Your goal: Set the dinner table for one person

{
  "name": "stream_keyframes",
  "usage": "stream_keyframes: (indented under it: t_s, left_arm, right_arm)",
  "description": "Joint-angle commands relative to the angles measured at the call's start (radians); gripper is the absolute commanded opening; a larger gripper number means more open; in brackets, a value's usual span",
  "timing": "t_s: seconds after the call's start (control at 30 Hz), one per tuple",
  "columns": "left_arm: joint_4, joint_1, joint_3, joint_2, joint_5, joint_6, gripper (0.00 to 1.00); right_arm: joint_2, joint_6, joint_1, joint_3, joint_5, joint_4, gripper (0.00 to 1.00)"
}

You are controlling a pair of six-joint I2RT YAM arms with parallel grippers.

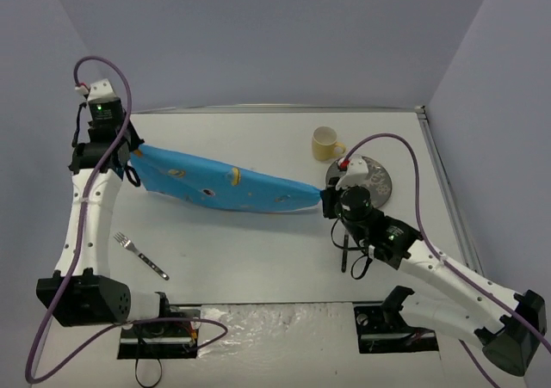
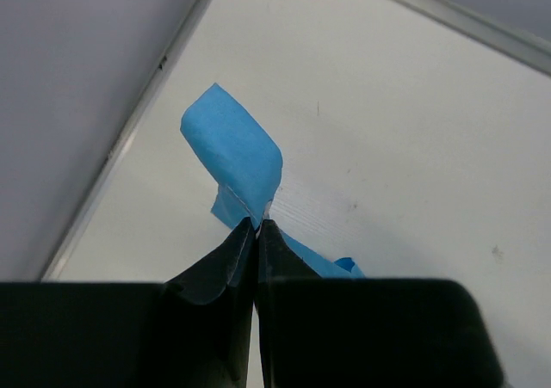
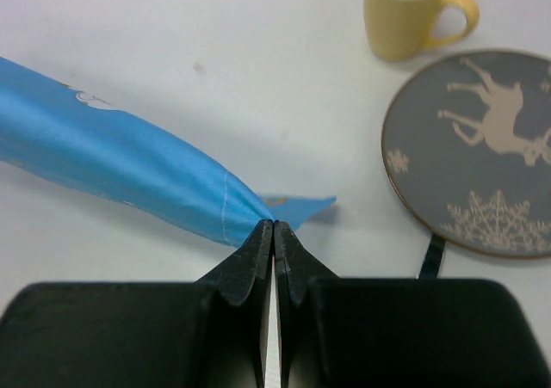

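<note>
A blue cartoon-printed cloth [image 1: 225,186] is stretched across the white dinner table [image 1: 258,250] between my two grippers. My left gripper [image 1: 133,157] is shut on the cloth's left end [image 2: 234,151] near the far left edge. My right gripper [image 1: 330,200] is shut on the cloth's right end [image 3: 164,181]. A yellow mug [image 1: 325,144] stands at the back right. A grey plate with a deer print [image 1: 372,180] lies just right of my right gripper and also shows in the right wrist view [image 3: 482,147]. A fork [image 1: 142,256] lies at the front left.
The mug shows in the right wrist view [image 3: 411,11] above the plate. Grey walls close the back and sides. Metal edge strips [image 1: 275,108] run along the table's far and right edges. The arm bases sit at the near edge.
</note>
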Motion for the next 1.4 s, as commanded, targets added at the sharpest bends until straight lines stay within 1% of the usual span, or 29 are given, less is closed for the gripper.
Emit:
stream_keyframes:
  t_s: [0.0,0.1,0.2,0.27,0.3,0.37,0.43,0.5,0.6,0.63,0.7,0.8,0.93,1.0,1.07,1.1,1.13,1.2,1.23,1.27,1.3,1.33,1.37]
  left_arm:
    - [0.045,0.015,0.192,-0.145,-0.091,0.116,0.0]
    - [0.052,0.015,0.24,-0.187,-0.105,0.169,0.0]
    - [0.066,0.014,0.292,-0.214,-0.123,0.238,0.0]
    - [0.09,0.015,0.318,-0.221,-0.093,0.291,0.0]
    - [0.105,0.015,0.322,-0.21,-0.071,0.31,0.0]
    - [0.135,0.015,0.329,-0.187,-0.028,0.345,0.01]
    - [0.157,0.013,0.312,-0.132,-0.015,0.342,0.02]
    - [0.183,0.015,0.287,-0.056,-0.009,0.327,0.03]
    - [0.201,0.013,0.252,0.073,0.019,0.293,0.06]
    - [0.21,0.011,0.244,0.111,0.024,0.285,0.07]
    - [0.239,0.005,0.223,0.217,0.039,0.262,0.07]
    - [0.269,0.0,0.217,0.352,0.058,0.216,0.08]
    - [0.287,-0.027,0.269,0.52,0.069,0.185,0.12]
    - [0.269,-0.04,0.325,0.587,0.068,0.179,0.22]
    - [0.257,-0.047,0.36,0.614,0.066,0.165,0.28]
    - [0.268,-0.048,0.361,0.603,0.065,0.162,0.35]
    - [0.275,-0.048,0.358,0.593,0.061,0.157,0.44]
    - [0.28,-0.048,0.344,0.553,0.05,0.137,0.64]
    - [0.278,-0.048,0.325,0.516,0.053,0.127,0.72]
    - [0.277,-0.048,0.304,0.477,0.057,0.116,0.79]
    - [0.277,-0.048,0.282,0.448,0.057,0.107,0.9]
    - [0.278,-0.047,0.259,0.4,0.055,0.089,0.94]
    - [0.28,-0.047,0.218,0.378,0.048,0.066,0.96]
  right_arm:
    - [-0.068,-0.083,0.027,0.172,-0.09,-0.001,0.0]
    - [-0.064,-0.106,0.035,0.247,-0.178,-0.013,0.0]
    - [-0.034,-0.127,0.046,0.306,-0.337,-0.024,0.0]
    - [-0.015,-0.125,0.06,0.327,-0.423,-0.021,0.0]
    - [-0.009,-0.127,0.071,0.324,-0.421,-0.016,0.0]
    - [0.002,-0.13,0.093,0.316,-0.411,-0.004,0.0]
    - [0.018,-0.133,0.109,0.296,-0.339,0.008,0.0]
    - [0.035,-0.124,0.115,0.246,-0.24,0.019,0.0]
    - [0.053,-0.077,0.119,0.162,-0.129,0.048,0.0]
    - [0.057,-0.07,0.121,0.135,-0.117,0.052,0.0]
    - [0.085,-0.019,0.136,0.074,-0.037,0.077,0.0]
    - [0.128,0.049,0.138,0.006,-0.012,0.098,0.0]
    - [0.209,0.117,0.149,-0.043,-0.006,0.136,0.0]
    - [0.275,0.124,0.15,-0.03,-0.032,0.141,0.01]
    - [0.345,0.108,0.155,-0.003,-0.07,0.123,0.14]
    - [0.368,0.102,0.157,0.02,-0.069,0.115,0.25]
    - [0.379,0.09,0.158,0.037,-0.069,0.108,0.33]
    - [0.387,0.057,0.153,0.061,-0.068,0.103,0.48]
    - [0.387,0.042,0.144,0.073,-0.069,0.095,0.53]
    - [0.386,0.026,0.134,0.085,-0.071,0.085,0.57]
    - [0.387,0.011,0.121,0.108,-0.079,0.081,0.59]
    - [0.387,-0.013,0.108,0.119,-0.102,0.074,0.6]
    - [0.39,-0.029,0.08,0.131,-0.119,0.073,0.6]
